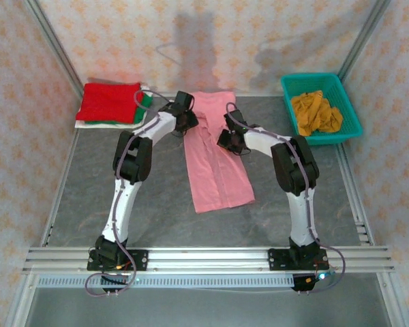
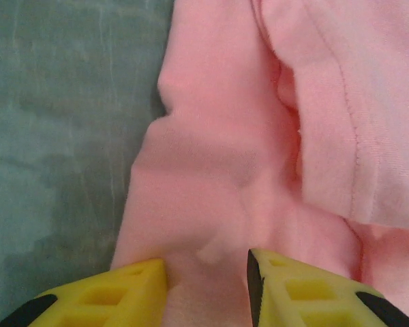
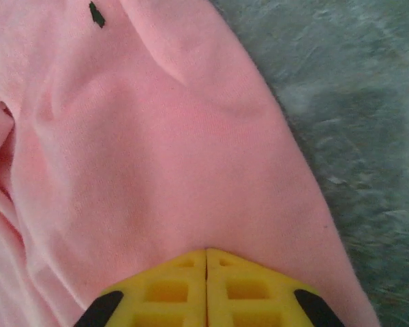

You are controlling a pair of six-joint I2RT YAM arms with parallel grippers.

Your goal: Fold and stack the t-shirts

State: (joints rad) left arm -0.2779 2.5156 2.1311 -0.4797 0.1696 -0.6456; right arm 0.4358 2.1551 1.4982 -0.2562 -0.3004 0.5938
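Observation:
A pink t-shirt (image 1: 218, 170) lies lengthwise on the middle of the table, folded into a long narrow strip. My left gripper (image 1: 189, 121) is at its upper left edge, and in the left wrist view the yellow fingers (image 2: 129, 293) are apart over the pink cloth (image 2: 218, 170). My right gripper (image 1: 225, 139) is at the upper right edge, its tips (image 3: 206, 253) pressed together on the pink fabric (image 3: 157, 157). A folded red t-shirt (image 1: 109, 101) tops a stack at the back left, with green (image 1: 147, 101) and white (image 1: 88, 124) edges showing beneath. A mustard-orange t-shirt (image 1: 315, 112) lies crumpled in the basket.
The teal lattice basket (image 1: 347, 129) stands at the back right corner. Grey table surface (image 1: 88, 191) lies open to both sides of the pink shirt and in front of it. Patterned walls and metal frame posts close in the back and sides.

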